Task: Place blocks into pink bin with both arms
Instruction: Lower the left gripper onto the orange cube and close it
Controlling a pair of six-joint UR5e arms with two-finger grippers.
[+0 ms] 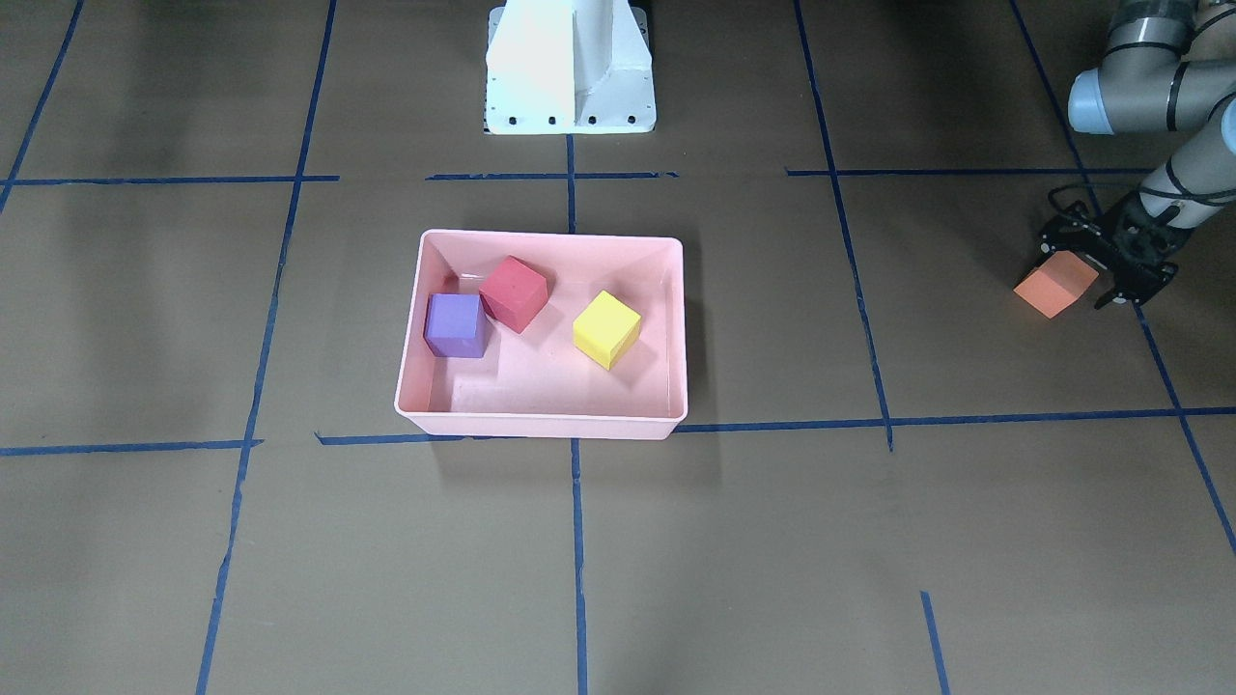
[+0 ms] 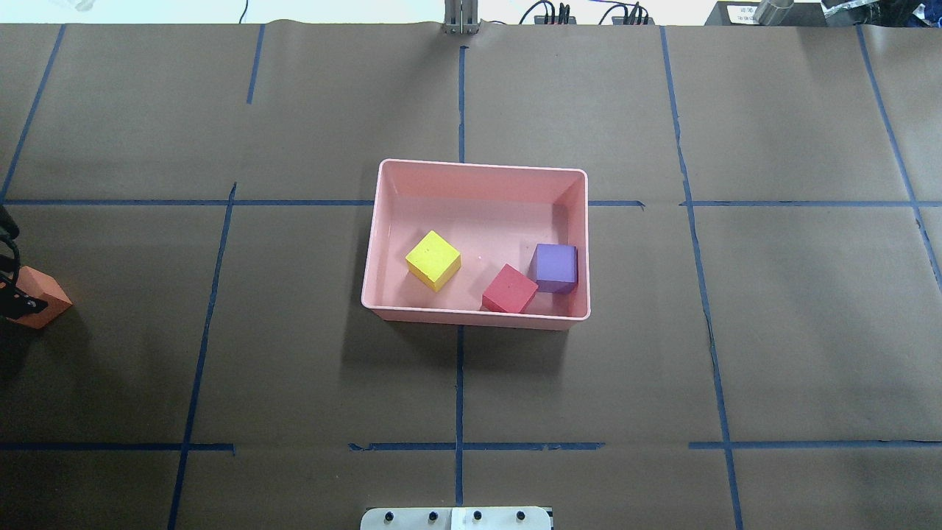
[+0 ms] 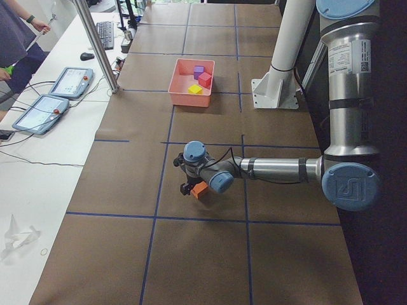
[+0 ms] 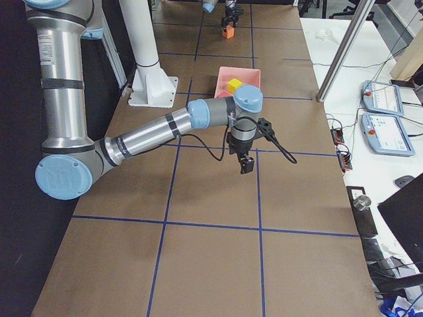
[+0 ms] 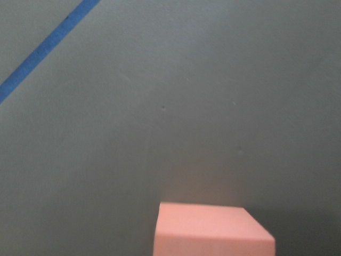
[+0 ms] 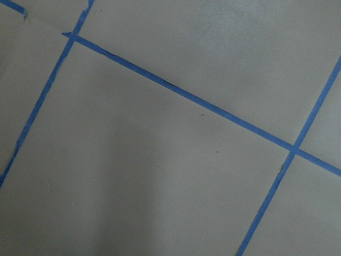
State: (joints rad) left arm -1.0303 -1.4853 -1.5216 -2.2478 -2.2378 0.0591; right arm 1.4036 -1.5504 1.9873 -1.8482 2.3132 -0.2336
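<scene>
The pink bin (image 1: 541, 423) sits mid-table and also shows in the overhead view (image 2: 478, 166). Inside it lie the purple block (image 1: 454, 325), the red block (image 1: 514, 292) and the yellow block (image 1: 606, 329). My left gripper (image 1: 1081, 268) is far out on my left side, open at the orange block (image 1: 1051, 288), just over the table paper; the block also shows in the overhead view (image 2: 43, 298) and at the bottom of the left wrist view (image 5: 213, 229). My right gripper (image 4: 246, 164) hangs over bare paper away from the bin; it is open.
The white pedestal base (image 1: 570, 68) stands behind the bin. Blue tape lines (image 6: 186, 96) cross the brown paper. A metal post (image 3: 95, 44) and control tablets (image 3: 70, 81) stand on the white side bench, where an operator is.
</scene>
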